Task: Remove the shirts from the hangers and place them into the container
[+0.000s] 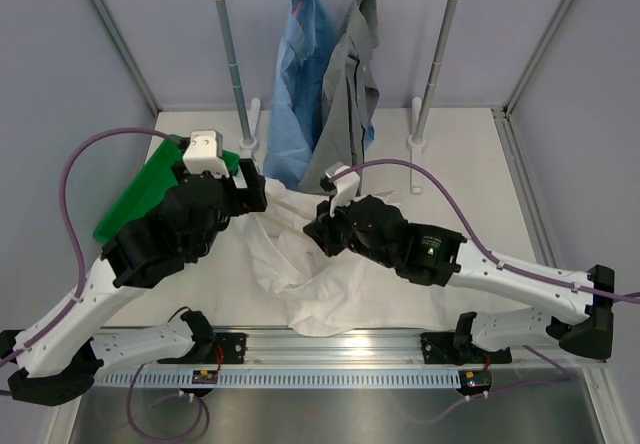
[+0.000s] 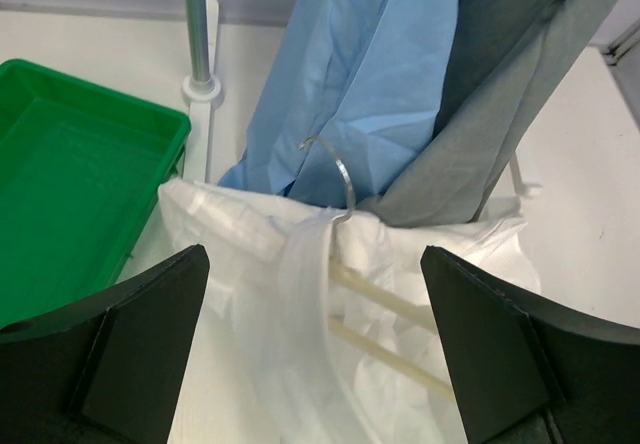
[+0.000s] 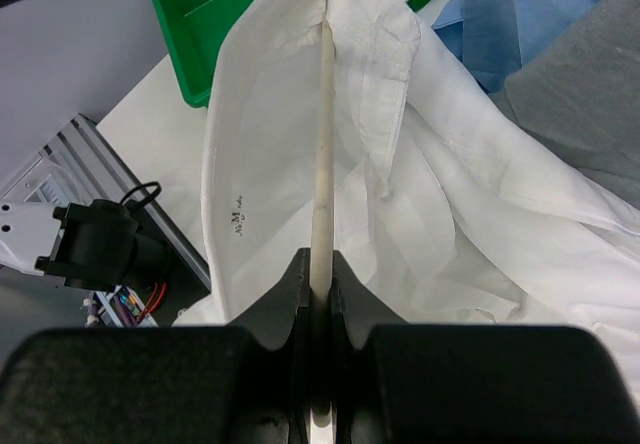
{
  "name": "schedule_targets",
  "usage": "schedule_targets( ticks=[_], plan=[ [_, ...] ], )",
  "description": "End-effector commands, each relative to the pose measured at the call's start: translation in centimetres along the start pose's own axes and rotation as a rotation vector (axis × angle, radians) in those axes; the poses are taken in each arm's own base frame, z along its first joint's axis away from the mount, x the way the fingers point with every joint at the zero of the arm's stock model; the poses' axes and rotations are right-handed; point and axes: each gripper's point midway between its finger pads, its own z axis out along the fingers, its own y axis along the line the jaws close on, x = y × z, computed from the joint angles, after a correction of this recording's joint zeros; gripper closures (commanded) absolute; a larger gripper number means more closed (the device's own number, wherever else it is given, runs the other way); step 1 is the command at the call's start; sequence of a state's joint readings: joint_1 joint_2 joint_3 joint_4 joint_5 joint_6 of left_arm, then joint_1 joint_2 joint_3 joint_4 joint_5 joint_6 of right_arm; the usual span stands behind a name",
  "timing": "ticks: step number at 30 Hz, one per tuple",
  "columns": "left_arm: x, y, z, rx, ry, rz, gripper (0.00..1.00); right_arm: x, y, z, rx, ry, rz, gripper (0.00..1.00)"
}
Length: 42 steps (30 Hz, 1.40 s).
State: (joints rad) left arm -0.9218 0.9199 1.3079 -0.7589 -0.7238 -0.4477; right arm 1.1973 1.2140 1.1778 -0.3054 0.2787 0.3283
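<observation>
Your green tray (image 2: 80,174) shows bare floor, white shirt (image 1: 300,284) beside it; left end effector (image 2: 315,264) wide, right end effector (image 3: 320,279) clamping hanger (image 3: 322,164).

Bright, even, diffuse light fills all 3 views, casting only soft, faint shadows on the table (image 1: 470,164). The white shirt (image 3: 480,214) runs close to washed out, its folds blurring at the foot of the left wrist view. The metal ledge (image 1: 330,419) shows a dull sheen.
</observation>
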Motion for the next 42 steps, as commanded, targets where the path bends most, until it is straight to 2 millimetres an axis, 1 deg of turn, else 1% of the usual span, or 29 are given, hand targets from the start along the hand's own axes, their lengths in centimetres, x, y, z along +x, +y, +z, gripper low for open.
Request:
schedule_targets(
  ticks=[1, 2, 6, 10, 14, 15, 17, 18, 21, 22, 24, 25, 31, 33, 38, 42],
  plan=[
    [2.3, 0.9, -0.8, -0.006, 0.084, 0.004, 0.07, -2.7, 0.2, -1.7, -0.009, -0.102, 0.01, 1.0],
    [3.5, 1.2, -0.6, -0.021, 0.111, 0.014, 0.08, -2.6, 0.1, -1.7, -0.008, -0.103, 0.008, 1.0],
    [5.8, 1.0, 0.3, -0.028, 0.165, 0.032, 0.09, -2.6, 0.0, -2.1, -0.009, -0.104, -0.003, 1.0],
    [6.9, 0.2, 1.7, -0.025, 0.192, 0.052, 0.17, -2.6, 0.2, -2.4, -0.027, -0.107, 0.002, 1.0],
    [7.3, 0.1, 2.8, -0.057, 0.205, 0.076, 0.29, -2.4, 0.1, -2.7, -0.034, -0.109, 0.001, 1.0],
    [7.2, 0.1, 3.0, -0.063, 0.2, 0.076, 0.38, -2.5, 0.1, -2.9, -0.038, -0.11, 0.002, 1.0],
    [7.0, 0.4, 3.3, -0.089, 0.189, 0.082, 0.5, -2.2, 0.1, -2.9, -0.041, -0.106, 0.003, 1.0],
    [6.9, 0.4, 3.4, -0.094, 0.186, 0.083, 0.61, -2.3, 0.2, -3.1, -0.049, -0.108, 0.007, 1.0],
    [6.8, 0.8, 3.7, -0.118, 0.178, 0.09, 0.74, -2.2, 0.2, -3.5, -0.058, -0.112, 0.011, 1.0],
    [6.9, 0.9, 3.8, -0.126, 0.177, 0.094, 0.82, -2.2, 0.2, -3.7, -0.06, -0.111, 0.011, 1.0],
    [6.9, 1.1, 3.9, -0.135, 0.172, 0.092, 0.92, -2.5, 0.2, -4.3, -0.071, -0.12, 0.014, 1.0],
    [7.0, 1.3, 3.9, -0.143, 0.174, 0.093, 1.0, -2.5, 0.2, -4.4, -0.07, -0.119, 0.012, 1.0],
    [6.7, 2.0, 4.4, -0.179, 0.166, 0.104, 1.0, -2.7, 0.3, -6.1, -0.102, -0.12, 0.0, 1.0],
    [6.6, 2.0, 4.5, -0.186, 0.16, 0.103, 1.0, -2.7, 0.6, -6.7, -0.129, -0.118, -0.003, 1.0],
    [6.0, 2.5, 4.9, -0.215, 0.147, 0.106, 1.0, -2.1, 0.9, -8.5, -0.178, -0.085, -0.021, 1.0],
    [5.3, 2.7, 5.0, -0.233, 0.136, 0.112, 1.0, -1.4, 0.3, -9.7, -0.172, -0.052, -0.03, 1.0]
  ],
)
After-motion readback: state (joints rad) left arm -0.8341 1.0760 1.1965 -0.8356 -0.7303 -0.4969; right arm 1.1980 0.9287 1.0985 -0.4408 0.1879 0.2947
